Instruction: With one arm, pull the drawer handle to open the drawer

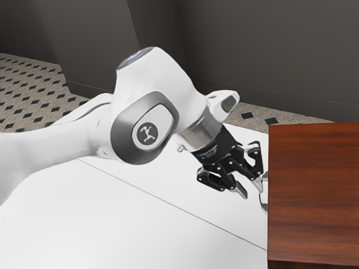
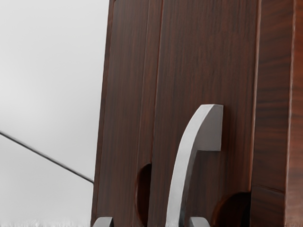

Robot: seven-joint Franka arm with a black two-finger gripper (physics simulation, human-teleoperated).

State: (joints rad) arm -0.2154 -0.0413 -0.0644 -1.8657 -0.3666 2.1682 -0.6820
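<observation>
My gripper [image 1: 252,186] is at the drawer [image 2: 208,71] front, jaws spread. The grey curved handle [image 2: 191,156] stands between my fingertips [image 2: 198,222], one tip just beside it, the other apart across a gap. Away from the drawer's front edge the white table [image 1: 140,235] runs wide and flat, crossed by a thin seam [image 1: 168,204].

exterior from side, wrist close to handle [image 2: 190,150]
</observation>
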